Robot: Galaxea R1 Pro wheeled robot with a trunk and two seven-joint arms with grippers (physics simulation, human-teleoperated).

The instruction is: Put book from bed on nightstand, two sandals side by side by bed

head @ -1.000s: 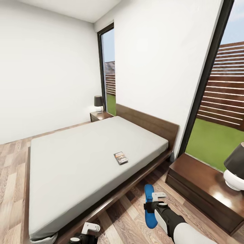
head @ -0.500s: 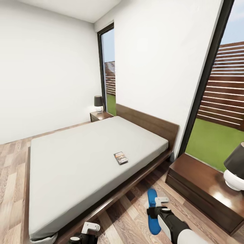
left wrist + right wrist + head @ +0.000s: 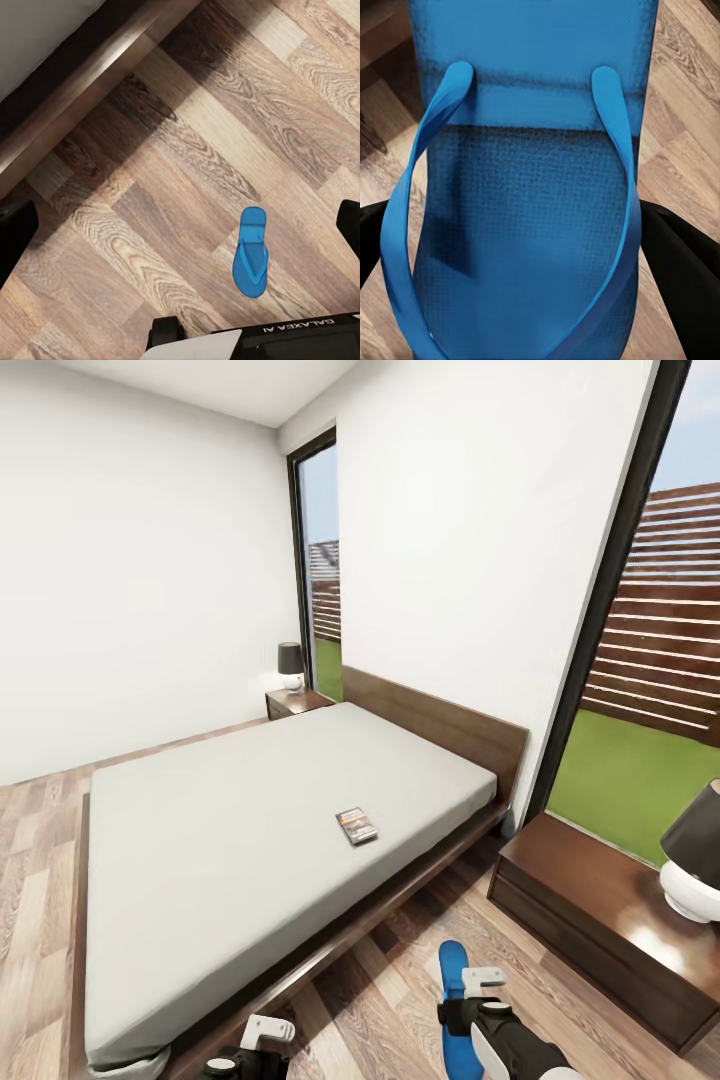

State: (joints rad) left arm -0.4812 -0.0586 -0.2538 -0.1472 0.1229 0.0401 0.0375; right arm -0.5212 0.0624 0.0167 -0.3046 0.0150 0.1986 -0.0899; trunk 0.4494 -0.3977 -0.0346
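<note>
Jaws of the right gripper (image 3: 478, 992) are pinching one blue sandal (image 3: 452, 1000) by its sides, holding it over the plank floor (image 3: 380, 1010) between the bed (image 3: 250, 830) and the near nightstand (image 3: 590, 920). At the head view's lower edge, the left gripper (image 3: 240, 1052) is hanging with its jaws spread wide, and its wrist camera is looking down at the second sandal (image 3: 250, 251) lying flat on the floor, apart from the bed frame. One book (image 3: 356, 825) is resting on the pale mattress near its right edge. Two lamps are showing, one lamp (image 3: 695, 855) on the near nightstand and a far lamp (image 3: 290, 665) on the second nightstand (image 3: 297, 703) beyond the bed.
</note>
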